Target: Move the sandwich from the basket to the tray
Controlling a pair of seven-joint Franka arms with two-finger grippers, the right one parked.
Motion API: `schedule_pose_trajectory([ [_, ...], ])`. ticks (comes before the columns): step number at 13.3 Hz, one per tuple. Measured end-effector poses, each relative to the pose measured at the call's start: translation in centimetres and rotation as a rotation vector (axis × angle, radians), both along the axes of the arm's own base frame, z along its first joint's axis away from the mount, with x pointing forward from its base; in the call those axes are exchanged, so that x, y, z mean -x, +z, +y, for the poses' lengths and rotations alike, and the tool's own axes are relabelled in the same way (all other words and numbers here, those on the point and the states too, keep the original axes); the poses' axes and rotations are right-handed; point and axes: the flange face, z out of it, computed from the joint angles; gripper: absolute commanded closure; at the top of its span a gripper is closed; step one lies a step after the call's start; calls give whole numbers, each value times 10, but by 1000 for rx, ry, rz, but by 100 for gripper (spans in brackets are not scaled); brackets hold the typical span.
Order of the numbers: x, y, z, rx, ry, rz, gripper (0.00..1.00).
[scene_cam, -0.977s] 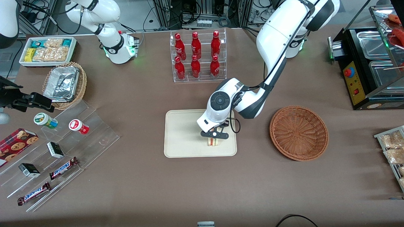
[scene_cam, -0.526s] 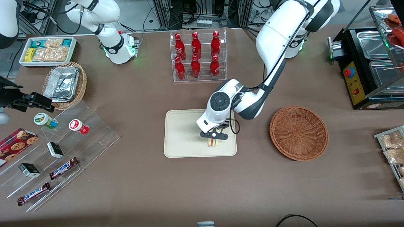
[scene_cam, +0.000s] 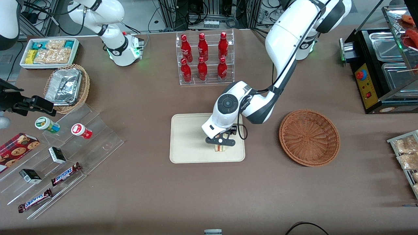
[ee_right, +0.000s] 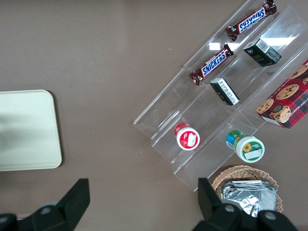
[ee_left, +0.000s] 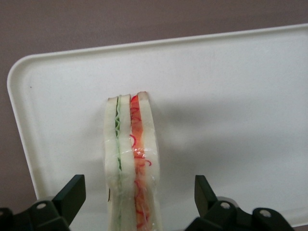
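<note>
Sandwich (ee_left: pixel 129 163) set down on the tray (scene_cam: pixel 186 137).
The gripper (ee_left: pixel 137 202) was spread wide above it, fingers clear of both bread faces, releasing it upright; the basket (scene_cam: pixel 309 137) was already empty.

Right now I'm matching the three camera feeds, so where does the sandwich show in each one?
Front view: the sandwich stands on the tray, a little right of the tray's middle, under the tool.
Left wrist view: the sandwich stands on edge on the tray, between the tool's open fingers.
Right wrist view: not in it; only a bare corner of the tray shows.
Shared landmark: the cream-white tray.
</note>
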Motion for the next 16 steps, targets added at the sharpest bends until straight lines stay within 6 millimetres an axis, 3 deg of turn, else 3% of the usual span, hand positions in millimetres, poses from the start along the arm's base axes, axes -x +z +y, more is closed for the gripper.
schedule_pose_trajectory([
  [3,-7,25,5,7,10,-21,0],
  [8,-25,83,35,-6,53,-56,0],
  [11,-44,133,80,-60,118,-73,0],
  [16,-74,199,192,-82,181,-17,0],
])
